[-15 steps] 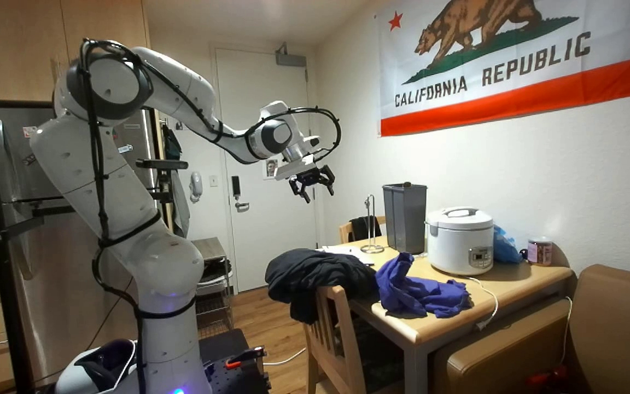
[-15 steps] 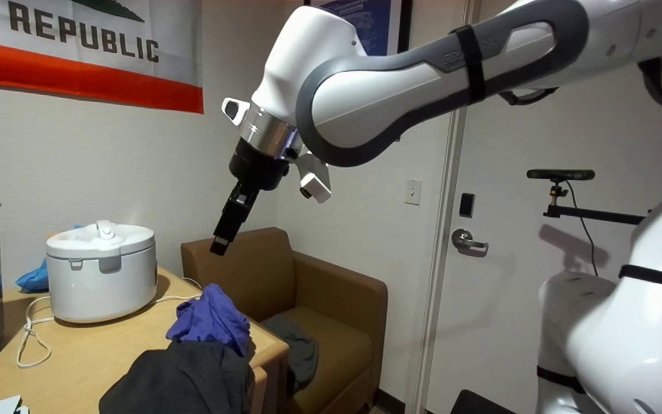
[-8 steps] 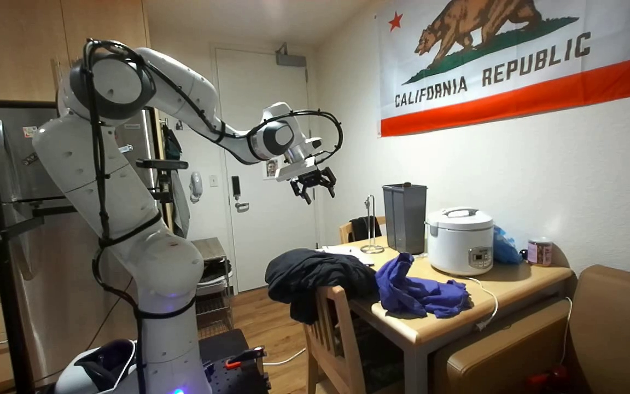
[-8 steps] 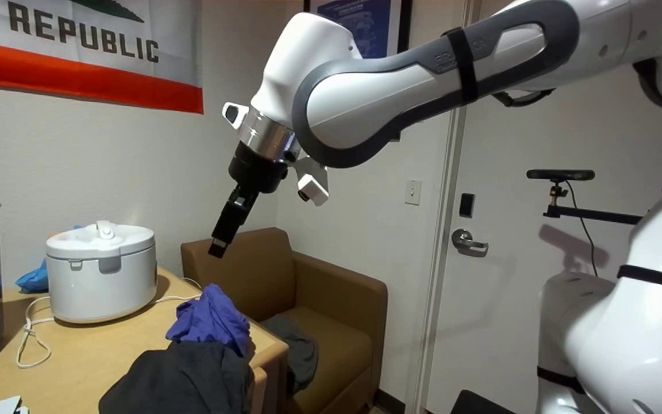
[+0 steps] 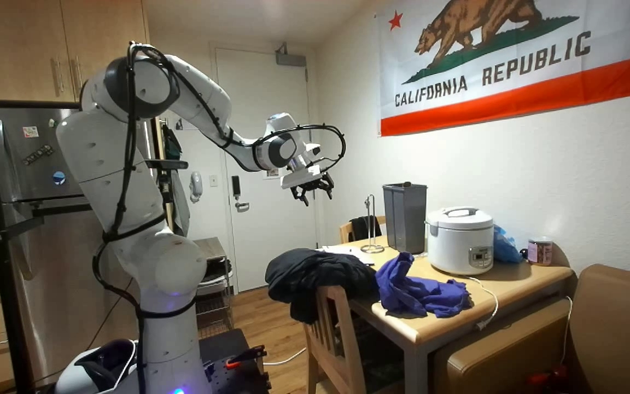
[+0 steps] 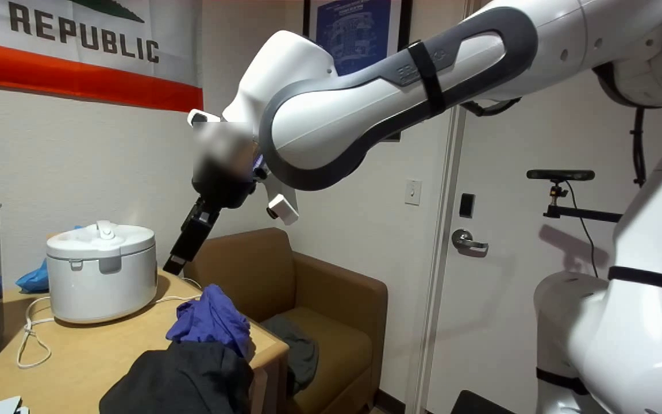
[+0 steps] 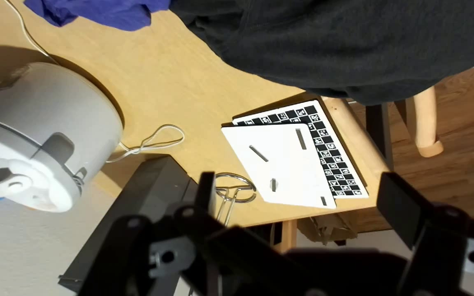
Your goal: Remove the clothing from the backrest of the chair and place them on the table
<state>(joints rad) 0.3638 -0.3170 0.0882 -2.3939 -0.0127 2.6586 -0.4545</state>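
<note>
The black garment (image 5: 320, 273) lies bunched over the backrest of the wooden chair (image 5: 337, 323), partly resting on the table (image 5: 536, 276). It also shows in an exterior view (image 6: 179, 379) and at the top of the wrist view (image 7: 344, 45). I cannot tell a separate navy-blue garment apart from it. My gripper (image 5: 319, 199) is open and empty, high above the table and the garment; in the wrist view its fingertips (image 7: 296, 189) are wide apart with nothing between. Another exterior view shows the gripper (image 6: 174, 265) edge-on. Most of the chair is hidden there by the garment.
A violet-blue cloth (image 5: 419, 293) lies on the table beside the black garment. A rice cooker (image 5: 460, 241), grey bin (image 5: 405, 219), metal stand (image 5: 371, 230) and white board (image 7: 278, 160) are on the table. A brown seat (image 6: 331, 339) holds a dark grey cloth (image 6: 296, 351).
The arm has leaned forward. The gripper has moved left and down in an exterior view and slightly down in another. The clothing has not moved.
</note>
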